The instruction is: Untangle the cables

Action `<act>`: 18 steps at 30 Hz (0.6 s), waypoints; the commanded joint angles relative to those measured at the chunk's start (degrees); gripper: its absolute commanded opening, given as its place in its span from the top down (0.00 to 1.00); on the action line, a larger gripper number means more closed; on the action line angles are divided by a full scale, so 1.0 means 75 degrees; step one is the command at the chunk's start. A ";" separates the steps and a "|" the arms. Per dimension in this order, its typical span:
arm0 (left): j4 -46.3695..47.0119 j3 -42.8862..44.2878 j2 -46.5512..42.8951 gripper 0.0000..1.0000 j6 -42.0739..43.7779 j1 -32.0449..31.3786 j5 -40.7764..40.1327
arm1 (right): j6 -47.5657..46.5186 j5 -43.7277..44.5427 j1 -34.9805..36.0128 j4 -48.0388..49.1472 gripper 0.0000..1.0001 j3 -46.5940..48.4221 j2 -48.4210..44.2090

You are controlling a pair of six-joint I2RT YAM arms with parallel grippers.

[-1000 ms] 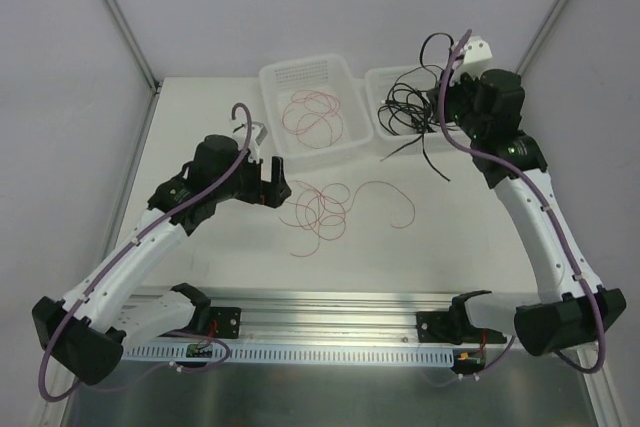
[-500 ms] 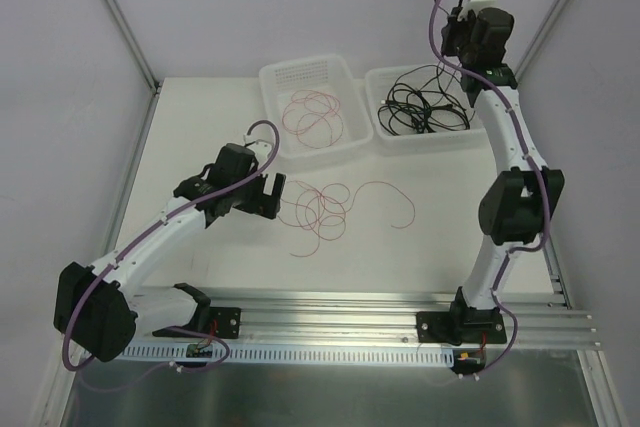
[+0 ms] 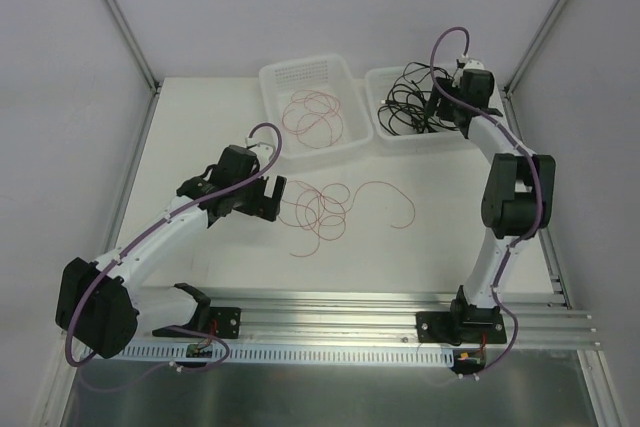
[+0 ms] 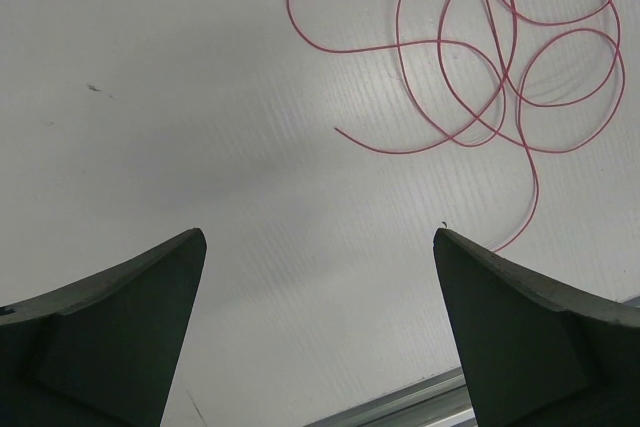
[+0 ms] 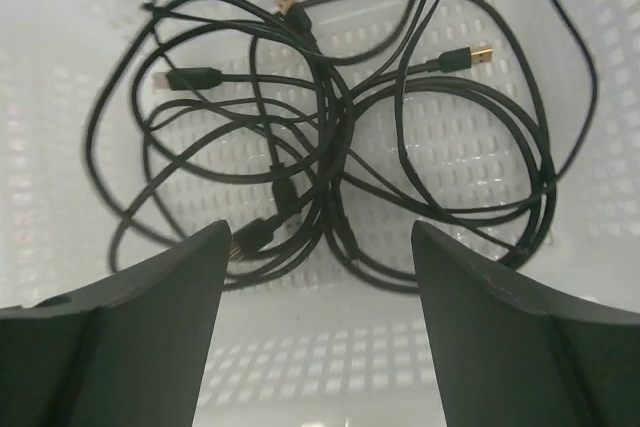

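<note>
Right gripper (image 5: 320,230) is held open above a white perforated plastic basket (image 5: 80,7), and nothing is gripped between its jaws. A bundle of thin black cables with gold-tipped plug ends (image 5: 300,137) is seen lying inside that basket, directly under the fingers.

The left gripper (image 4: 318,237) is likewise spread wide and empty, low over the white table (image 4: 150,97). A loose coil of fine red wire (image 4: 470,57) is laid on the table ahead of it and off to one side, apart from both fingers, with one free end turned toward the jaws. From above, the coil is spread mostly across the table, with a long tail arched away toward the right arm. The left arm is clearly placed nearer, so the next grasp is judged to be its own.

More red wire (image 3: 315,112) is held in a second white basket (image 3: 300,72).

The far loops of the coil are cut off in the wrist view. The crossings within the black bundle cannot be resolved, nor can its cables be counted.
</note>
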 commanded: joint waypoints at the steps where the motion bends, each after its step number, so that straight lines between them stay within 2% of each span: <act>1: 0.0071 0.0033 -0.0065 0.01 0.0042 0.0067 -0.0005 | -0.0014 -0.0018 0.0072 0.0253 0.23 -0.0306 -0.1951; 2: 0.0083 0.0045 -0.0088 0.01 0.0041 0.0078 -0.0005 | -0.0038 -0.0065 0.0083 0.0124 0.22 -0.0482 -0.2441; 4: 0.0083 0.0021 -0.0089 0.01 -0.0029 0.0067 -0.0017 | -0.0050 -0.0066 0.0153 -0.0111 0.13 -0.0834 -0.2947; 8: 0.0083 0.0010 -0.0100 0.01 -0.0228 0.0078 0.0077 | -0.0050 0.0355 0.0493 -0.1176 0.02 -0.1817 -0.4248; 12: 0.0083 0.0056 -0.0042 0.01 -0.0450 0.0078 0.0265 | 0.0289 0.0882 0.0984 -0.2172 0.03 -0.2569 -0.5605; 18: 0.0095 0.0033 0.0017 0.01 -0.0638 0.0067 0.0311 | 0.1049 0.1233 0.1722 -0.3439 0.03 -0.3820 -0.7002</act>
